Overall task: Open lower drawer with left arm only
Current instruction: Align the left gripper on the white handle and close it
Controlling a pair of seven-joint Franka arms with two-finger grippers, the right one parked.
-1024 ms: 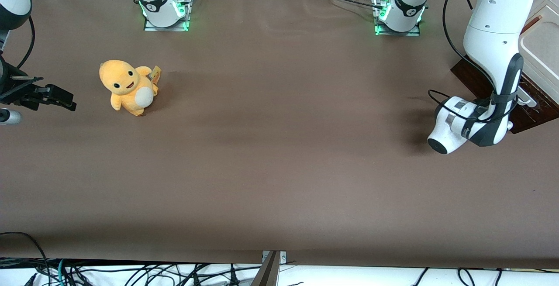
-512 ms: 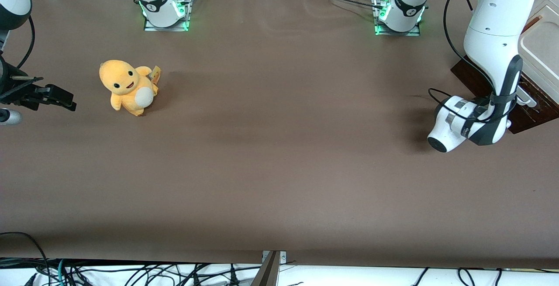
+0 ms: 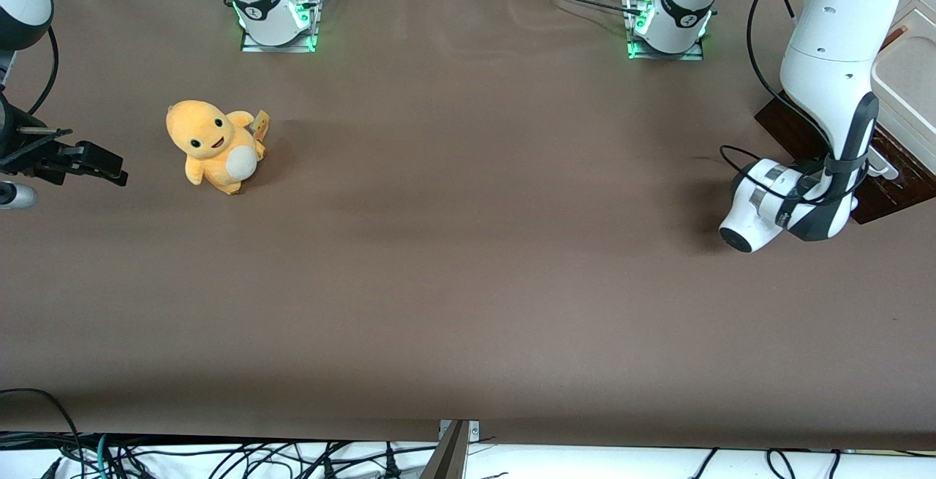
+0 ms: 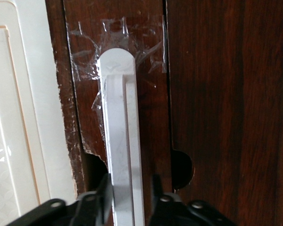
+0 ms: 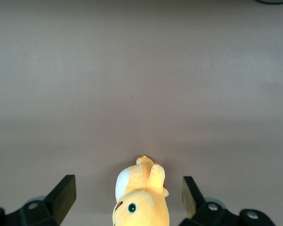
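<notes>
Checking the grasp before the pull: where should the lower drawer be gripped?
Grip the white bar handle, straddling its narrow width square-on from in front of the drawer front. The left arm's end effector already has a finger on each side.

This looks like a robotics lab: arm bases (image 3: 276, 7) with green lights bolted to a brown-covered table (image 3: 468, 245), and loose cables (image 3: 219, 457) trailing along its edge.

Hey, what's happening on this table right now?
The left arm has reached to the dark wooden cabinet at its end of the table. Its gripper straddles the lower drawer's white bar handle, one finger on each side. A yellow plush toy sits untouched toward the parked arm's end.
</notes>
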